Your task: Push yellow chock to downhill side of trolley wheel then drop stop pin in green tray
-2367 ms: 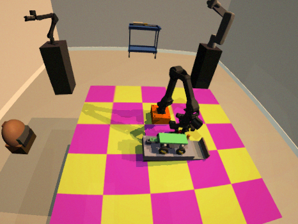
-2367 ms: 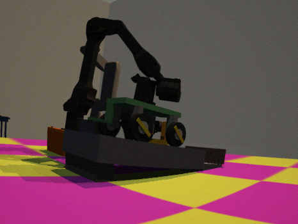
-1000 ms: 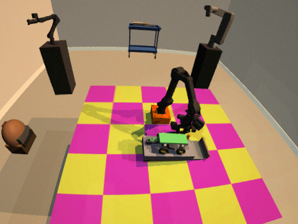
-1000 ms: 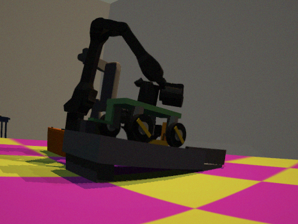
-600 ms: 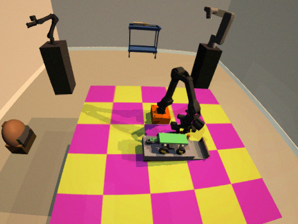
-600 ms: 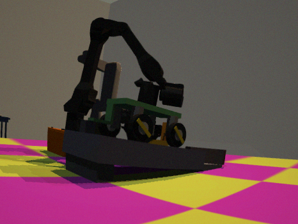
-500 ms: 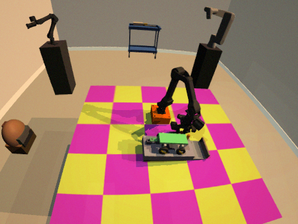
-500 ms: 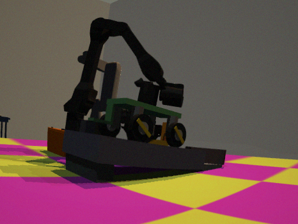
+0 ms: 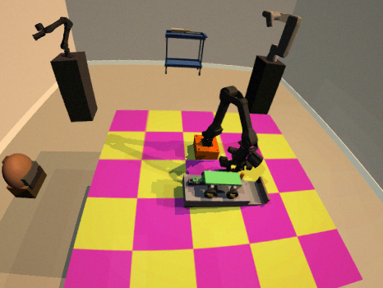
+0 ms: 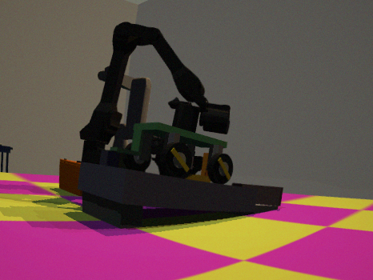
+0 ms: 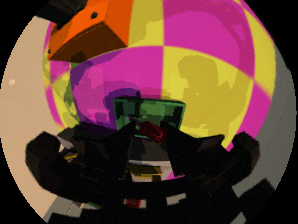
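Observation:
The trolley [image 9: 222,178] [image 10: 176,134] with a green deck stands on the grey ramp [image 9: 205,202] [image 10: 180,192]. The yellow chock [image 10: 198,176] with an orange handle sits between its wheels, against the downhill side of one wheel. My gripper [image 9: 231,164] [image 11: 148,123] hangs just behind the trolley. In the exterior view its fingers are hidden behind the deck. In the wrist view it is shut on the red-headed stop pin [image 11: 154,132], held over the green tray [image 11: 170,111] on the floor below.
The arm's orange base [image 9: 205,149] [image 10: 70,174] [image 11: 90,30] stands close behind the ramp. Two black pedestals [image 9: 74,86] [image 9: 265,84] with other arms, a blue cart [image 9: 185,49] and a brown ball on a box [image 9: 18,173] stand far off.

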